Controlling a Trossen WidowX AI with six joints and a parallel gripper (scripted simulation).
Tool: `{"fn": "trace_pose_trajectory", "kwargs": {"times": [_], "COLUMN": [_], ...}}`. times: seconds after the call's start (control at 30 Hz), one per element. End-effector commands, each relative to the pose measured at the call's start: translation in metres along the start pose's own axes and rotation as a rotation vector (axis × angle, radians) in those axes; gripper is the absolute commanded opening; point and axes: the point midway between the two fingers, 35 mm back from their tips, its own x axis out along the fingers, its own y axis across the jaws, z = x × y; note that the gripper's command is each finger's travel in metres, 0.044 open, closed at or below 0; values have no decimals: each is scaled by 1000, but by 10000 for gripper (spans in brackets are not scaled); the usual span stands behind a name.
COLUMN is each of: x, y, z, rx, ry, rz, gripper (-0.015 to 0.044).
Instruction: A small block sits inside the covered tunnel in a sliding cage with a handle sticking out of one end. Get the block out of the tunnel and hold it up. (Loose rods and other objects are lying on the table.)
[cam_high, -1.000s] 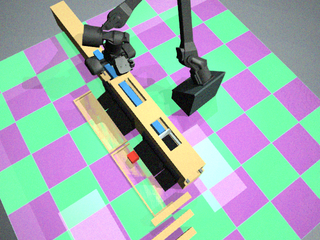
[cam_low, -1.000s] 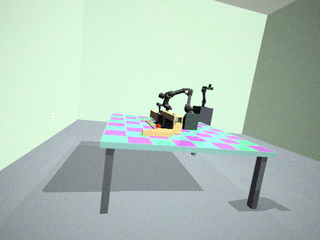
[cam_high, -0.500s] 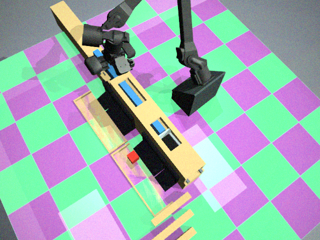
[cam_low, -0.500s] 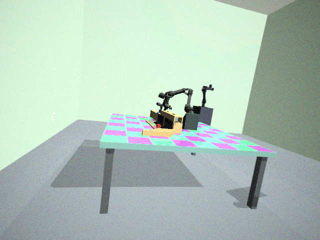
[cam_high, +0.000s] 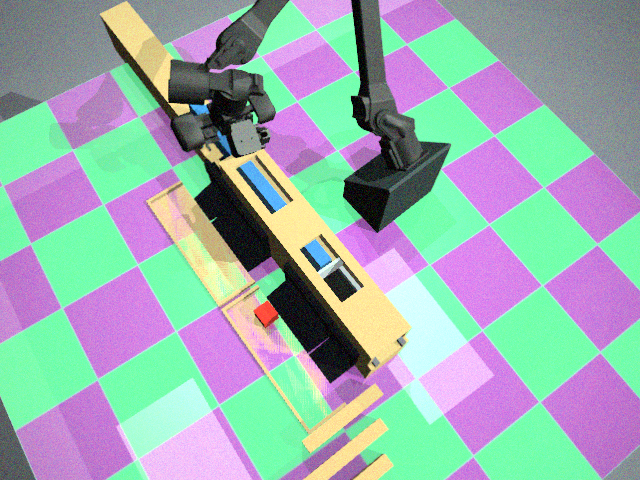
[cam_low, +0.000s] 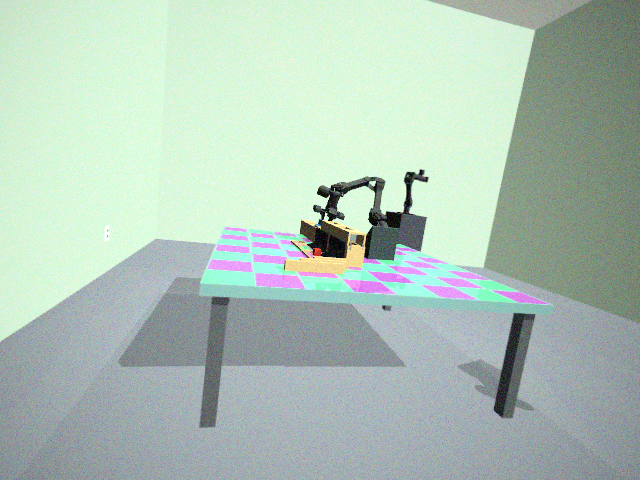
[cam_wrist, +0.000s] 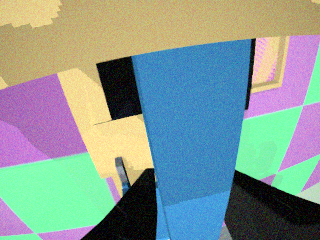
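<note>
Stretching beam: pale wood (cam_high: 142, 46) (cam_low: 308, 227), at the far left, lined up with the tunnel's handle end.
Left tray: low wooden rim (cam_high: 183, 245), lying alongside the tunnel.
Blue handle: a long bar (cam_high: 199, 109) (cam_wrist: 195, 125), running out of the tunnel's upper-left end.
Claw: grasping that handle — the gripper (cam_high: 222, 140) (cam_low: 319, 222) (cam_wrist: 182, 174) has a black finger on either side of it.
Right tray: another low rim (cam_high: 266, 369), end to end with the left one.
Red block: small (cam_high: 266, 313) (cam_low: 316, 252), inside the right tray — outside the tunnel, well apart from the claw and not held up.
Tunnel: a long wooden box (cam_high: 294, 227) (cam_low: 355, 259) with two openings on top; blue shows in both, and a pale crosspiece (cam_high: 329, 267) in the lower-right one.
Loose bars: three wooden sticks (cam_high: 343, 417) near the tunnel's lower-right end, roughly parallel.
Arm's base: a dark wedge (cam_high: 361, 206) (cam_low: 381, 245), standing right of the tunnel.
</note>
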Motion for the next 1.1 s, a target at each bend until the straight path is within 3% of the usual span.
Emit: {"fn": "trace_pose_trajectory", "kwargs": {"times": [0.0, 0.43, 0.47, 0.73, 0.97, 1.07], "x": [-7, -9, -6, -10, -34, -44], "y": [1, 3, 1, 0, -6, -6], "z": [46, 56, 15, 14, 3, -1], "rx": [-80, -82, 16, 6, -57, -80], "ry": [-100, -98, 19, 7, -69, -96], "rz": [-36, -37, -9, -12, -32, -37], "gripper": [0, 0, 26, 236, 420, 440]}}
